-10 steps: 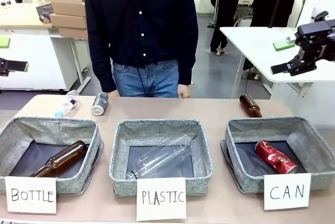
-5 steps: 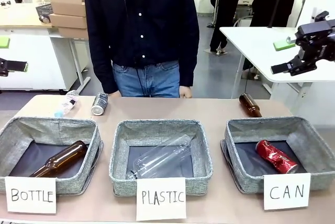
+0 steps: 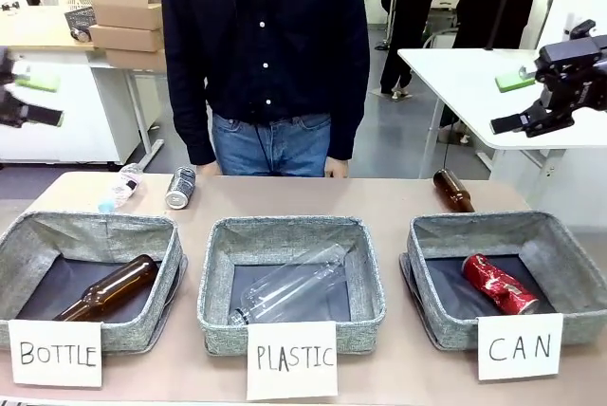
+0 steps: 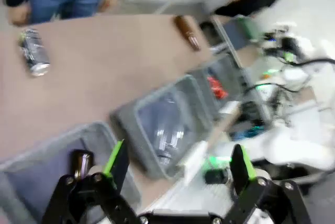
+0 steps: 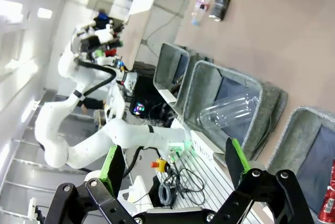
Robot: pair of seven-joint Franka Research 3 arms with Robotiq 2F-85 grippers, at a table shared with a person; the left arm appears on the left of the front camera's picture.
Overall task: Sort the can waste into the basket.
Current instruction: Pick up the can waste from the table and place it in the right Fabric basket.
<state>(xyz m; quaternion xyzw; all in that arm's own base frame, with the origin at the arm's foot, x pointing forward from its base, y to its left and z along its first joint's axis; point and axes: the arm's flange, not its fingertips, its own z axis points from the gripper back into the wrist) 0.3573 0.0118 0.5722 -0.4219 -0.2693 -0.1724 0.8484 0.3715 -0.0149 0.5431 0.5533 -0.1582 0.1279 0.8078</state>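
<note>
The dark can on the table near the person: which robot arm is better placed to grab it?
Probably the left. The dark can lies left on the table, nearer the left end effector, which is open. The right end effector hangs far off at the right.

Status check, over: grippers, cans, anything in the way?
Left gripper open, empty; right gripper open, empty. Red can in basket; dark can on table, far left. Person's hand close by dark can.
</note>
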